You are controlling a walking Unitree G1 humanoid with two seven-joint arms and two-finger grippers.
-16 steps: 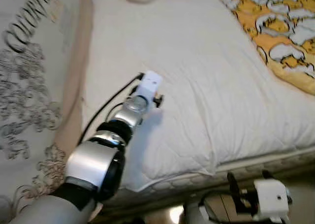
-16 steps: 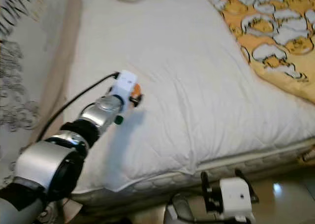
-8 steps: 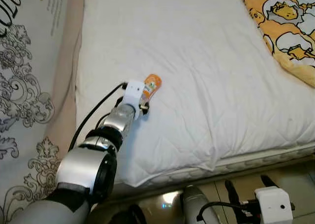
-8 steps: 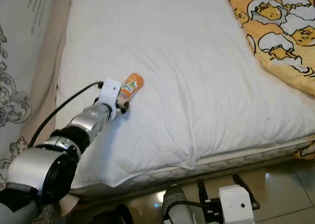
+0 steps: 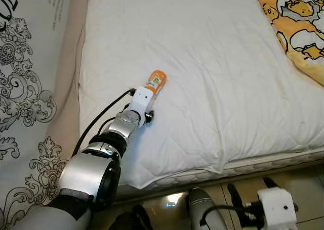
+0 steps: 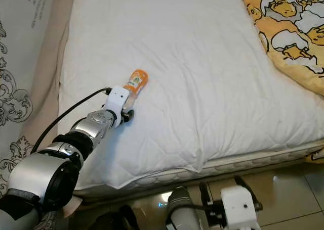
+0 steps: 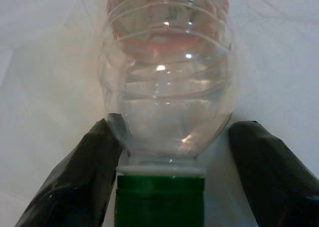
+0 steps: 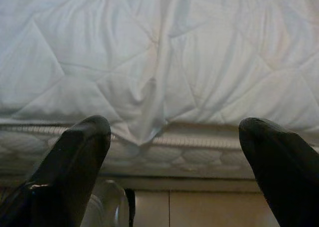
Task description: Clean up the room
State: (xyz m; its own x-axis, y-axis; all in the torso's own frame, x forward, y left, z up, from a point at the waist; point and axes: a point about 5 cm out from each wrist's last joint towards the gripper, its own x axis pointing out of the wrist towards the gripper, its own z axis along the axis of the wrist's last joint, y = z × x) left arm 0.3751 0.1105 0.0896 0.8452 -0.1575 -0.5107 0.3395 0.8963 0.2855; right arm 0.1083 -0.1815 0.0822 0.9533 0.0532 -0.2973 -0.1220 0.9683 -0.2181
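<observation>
White quilted duvet (image 5: 212,73) covers most of the bed, its corner hanging over the mattress edge (image 6: 243,162) at the near side. Yellow cartoon-print blanket (image 5: 298,23) lies on the bed's far right. Patterned grey wall covering (image 5: 25,88) runs along the left. Tiled floor (image 6: 298,194) shows below the bed.

Left arm (image 5: 96,164) reaches out over the duvet. Left gripper (image 7: 169,172) is at the bottle (image 5: 156,82) — a small clear plastic bottle with an orange label, lying on its side on the duvet near the bed's left part. In the left wrist view its green cap (image 7: 159,199) sits between the 2 black fingers (image 7: 75,182); left finger touches the bottle's shoulder, right one stands just beside it. Fingers are spread around the neck, not pinching.

Right gripper (image 8: 169,162) hangs low in front of the bed, fingers spread wide, holding nothing — it faces the duvet corner and mattress edge.
</observation>
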